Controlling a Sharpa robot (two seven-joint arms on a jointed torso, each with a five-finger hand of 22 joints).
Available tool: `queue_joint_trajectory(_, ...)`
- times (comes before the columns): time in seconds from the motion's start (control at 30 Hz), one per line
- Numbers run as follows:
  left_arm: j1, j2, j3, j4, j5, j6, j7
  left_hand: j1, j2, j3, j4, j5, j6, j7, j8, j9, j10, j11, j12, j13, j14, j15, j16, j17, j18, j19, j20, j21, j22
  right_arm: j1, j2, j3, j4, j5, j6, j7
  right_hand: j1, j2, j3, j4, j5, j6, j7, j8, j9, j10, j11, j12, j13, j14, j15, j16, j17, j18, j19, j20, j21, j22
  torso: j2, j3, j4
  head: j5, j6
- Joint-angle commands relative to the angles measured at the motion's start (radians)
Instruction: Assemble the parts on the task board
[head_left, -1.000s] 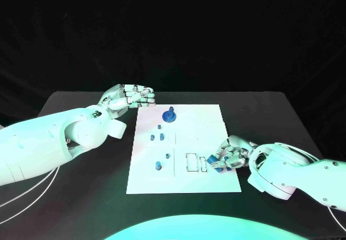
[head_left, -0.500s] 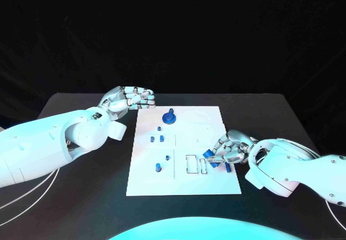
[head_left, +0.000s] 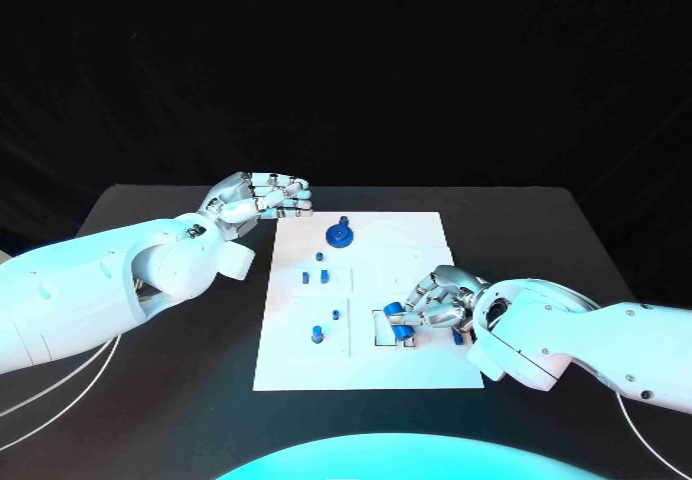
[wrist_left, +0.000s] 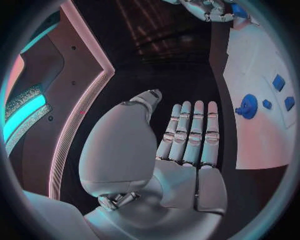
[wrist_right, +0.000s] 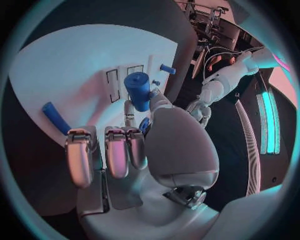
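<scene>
— What's on the black counter (head_left: 173, 400)?

— A white board (head_left: 389, 250) in the middle, with small blue pieces standing on it and a blue gear (head_left: 338, 235) near its far end.

— Your right hand (head_left: 433, 305)?

— It pinches a blue cylinder (wrist_right: 139, 90) between thumb and fingers, over the board's near slots (head_left: 384, 328).

— And the left hand (head_left: 260, 195)?

— Empty, its fingers nearly straight, just beside the board's far left corner.
</scene>
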Motion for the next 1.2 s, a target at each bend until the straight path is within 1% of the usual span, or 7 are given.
queue_joint_trajectory(0.03, 0.000, 0.002, 0.001, 0.003, 0.005, 0.019, 0.002, 0.000, 0.008, -0.005, 0.001, -0.002, -0.003, 0.002, -0.004, -0.001, 0.005, 0.001, -0.004, 0.001, 0.008, 0.001, -0.005, 0.001, 0.006, -0.001, 0.000, -0.001, -0.002, -0.002, 0.014, 0.000, -0.013, 0.022, -0.013, -0.007, -0.018, -0.003, -0.010, -0.002, 0.003, 0.030, -0.024, 0.006, 0.001, 0.104, -0.006, 0.004, 0.263, 0.094, -0.005, 0.004, 0.214, -0.012, 0.104, -0.005, 0.003, 0.260, 0.001, 0.0015, -0.0002, 0.000, 0.001)
queue_joint_trajectory(0.13, 0.000, 0.001, 0.001, 0.003, 0.005, 0.019, 0.001, 0.000, 0.008, -0.005, 0.001, -0.002, -0.003, 0.002, -0.004, -0.001, 0.005, 0.001, -0.004, 0.001, 0.008, 0.001, -0.005, 0.001, 0.006, -0.001, 0.000, -0.001, -0.002, -0.002, 0.028, 0.000, -0.028, 0.020, -0.016, -0.006, -0.022, -0.004, -0.010, -0.002, 0.003, 0.031, -0.025, 0.007, 0.001, 0.104, -0.006, 0.004, 0.263, 0.094, -0.005, 0.003, 0.213, -0.012, 0.104, -0.005, 0.003, 0.260, 0.001, 0.0014, 0.0002, 0.001, 0.003)
queue_joint_trajectory(0.3, 0.000, 0.001, 0.001, 0.004, 0.005, 0.020, 0.000, 0.000, 0.008, -0.005, 0.001, -0.002, -0.003, 0.002, -0.004, -0.001, 0.005, 0.001, -0.004, 0.001, 0.008, 0.001, -0.005, 0.001, 0.006, -0.001, 0.000, -0.001, -0.002, -0.005, 0.044, 0.000, -0.047, 0.015, -0.005, -0.009, -0.022, -0.003, -0.010, -0.002, 0.003, 0.031, -0.025, 0.007, 0.001, 0.104, -0.006, 0.004, 0.263, 0.093, -0.005, 0.003, 0.209, -0.012, 0.103, -0.005, 0.000, 0.259, 0.002, 0.0020, 0.0017, 0.001, -0.005)
queue_joint_trajectory(0.37, 0.000, 0.000, 0.001, 0.004, 0.005, 0.021, -0.001, 0.000, 0.008, -0.005, 0.001, -0.002, -0.003, 0.002, -0.004, -0.001, 0.005, 0.001, -0.004, 0.001, 0.008, 0.001, -0.005, 0.001, 0.006, -0.001, 0.000, -0.001, -0.002, -0.007, 0.050, 0.000, -0.053, 0.013, 0.005, -0.010, -0.023, -0.004, -0.011, -0.002, 0.003, 0.031, -0.025, 0.007, 0.001, 0.104, -0.006, 0.004, 0.263, 0.093, -0.005, 0.002, 0.208, -0.012, 0.104, -0.005, 0.001, 0.260, 0.002, 0.0022, 0.0007, 0.003, -0.008)
queue_joint_trajectory(0.63, 0.000, -0.002, 0.001, 0.005, 0.005, 0.021, -0.004, 0.001, 0.009, -0.007, 0.001, -0.002, -0.003, 0.002, -0.004, -0.001, 0.005, 0.001, -0.005, 0.001, 0.008, 0.001, -0.006, 0.001, 0.006, -0.001, 0.000, -0.002, -0.003, -0.016, 0.063, -0.001, -0.053, 0.006, 0.033, -0.016, -0.024, -0.006, -0.012, -0.003, 0.003, 0.031, -0.025, 0.007, 0.001, 0.104, -0.006, 0.004, 0.263, 0.092, -0.005, 0.002, 0.207, -0.012, 0.103, -0.005, 0.000, 0.259, 0.001, 0.0021, -0.0008, 0.009, -0.014)
queue_joint_trajectory(0.97, 0.000, -0.003, 0.001, 0.003, 0.005, 0.021, -0.005, 0.001, 0.009, -0.007, 0.001, -0.002, -0.003, 0.002, -0.004, -0.001, 0.005, 0.001, -0.005, 0.001, 0.008, 0.001, -0.006, 0.001, 0.006, -0.001, 0.000, -0.002, -0.003, -0.019, 0.060, -0.001, -0.053, -0.013, 0.032, -0.026, -0.024, -0.007, -0.011, -0.004, 0.004, 0.030, -0.025, 0.008, 0.001, 0.104, -0.006, 0.004, 0.263, 0.092, -0.005, 0.002, 0.207, -0.012, 0.103, -0.005, 0.000, 0.260, -0.001, 0.0012, 0.0002, 0.012, -0.016)
queue_joint_trajectory(1.2, 0.000, -0.003, 0.001, 0.003, 0.005, 0.021, -0.005, 0.001, 0.009, -0.007, 0.001, -0.002, -0.003, 0.002, -0.004, -0.001, 0.005, 0.001, -0.005, 0.001, 0.008, 0.001, -0.006, 0.001, 0.006, -0.001, 0.000, -0.002, -0.003, -0.019, 0.061, -0.001, -0.056, -0.023, 0.026, -0.032, -0.024, -0.006, -0.011, -0.004, 0.004, 0.030, -0.025, 0.008, 0.001, 0.104, -0.006, 0.004, 0.263, 0.093, -0.005, 0.002, 0.208, -0.012, 0.104, -0.005, 0.001, 0.260, 0.000, 0.0014, -0.0002, 0.012, -0.012)
